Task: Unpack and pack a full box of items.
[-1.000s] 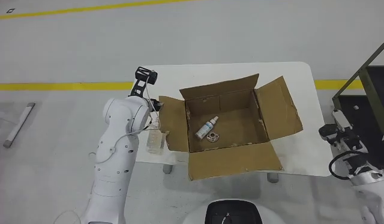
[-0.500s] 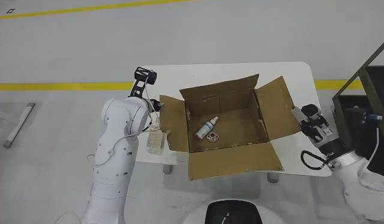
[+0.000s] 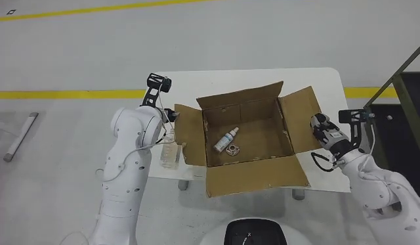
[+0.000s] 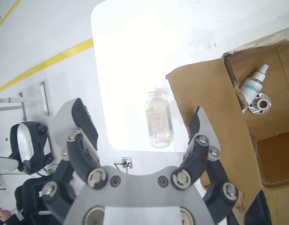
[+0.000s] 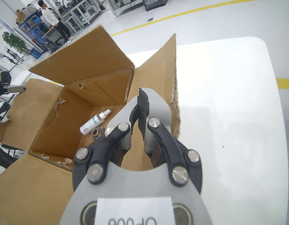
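spray bottle [image 3: 226,140] lies diagonal; points far-right

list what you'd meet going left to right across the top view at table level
clear bottle → spray bottle lying in the cardboard box → right gripper, jaws shut

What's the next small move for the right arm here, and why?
Probably ease the right gripper inward over the open brown cardboard box toward the white spray bottle: it hangs shut above the right flap, while that bottle and a round metal flange lie inside.
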### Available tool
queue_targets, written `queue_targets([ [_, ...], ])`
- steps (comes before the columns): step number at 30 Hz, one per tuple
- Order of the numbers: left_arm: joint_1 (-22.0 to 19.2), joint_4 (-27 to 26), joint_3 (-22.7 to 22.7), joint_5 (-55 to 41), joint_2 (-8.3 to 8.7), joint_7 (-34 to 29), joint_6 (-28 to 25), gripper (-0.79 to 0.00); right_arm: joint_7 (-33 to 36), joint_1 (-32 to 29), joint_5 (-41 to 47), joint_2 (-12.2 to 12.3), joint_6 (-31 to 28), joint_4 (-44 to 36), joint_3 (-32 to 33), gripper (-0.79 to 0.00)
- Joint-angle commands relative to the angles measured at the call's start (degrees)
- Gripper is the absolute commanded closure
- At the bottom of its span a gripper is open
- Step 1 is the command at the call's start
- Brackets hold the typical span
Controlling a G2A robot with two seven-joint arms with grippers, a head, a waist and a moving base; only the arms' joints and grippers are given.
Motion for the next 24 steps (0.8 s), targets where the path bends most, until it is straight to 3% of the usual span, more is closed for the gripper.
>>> queue_targets([
  [1, 0.00, 0.00, 0.00, 0.00, 0.00, 0.00, 0.00, -0.785, 0.80, 0.68, 1.70, -0.07, 0.00, -0.96, -0.07, 0.000],
  [8, 0.00, 0.00, 0.00, 0.00, 0.00, 0.00, 0.00, -0.785, 6.84, 0.57, 5.46, 0.34, -5.19, -10.83, 1.06, 0.000],
  [12, 0.00, 0.00, 0.00, 0.00, 0.00, 0.00, 0.00, -0.785, 8.22, 2.00, 1.75, 0.51, -7.02, -10.42, -0.66, 0.000],
  [24, 0.00, 0.00, 0.00, 0.00, 0.00, 0.00, 0.00, -0.785, 8.07, 2.01, 1.55, 0.50, -7.22, -10.38, -0.85, 0.000],
])
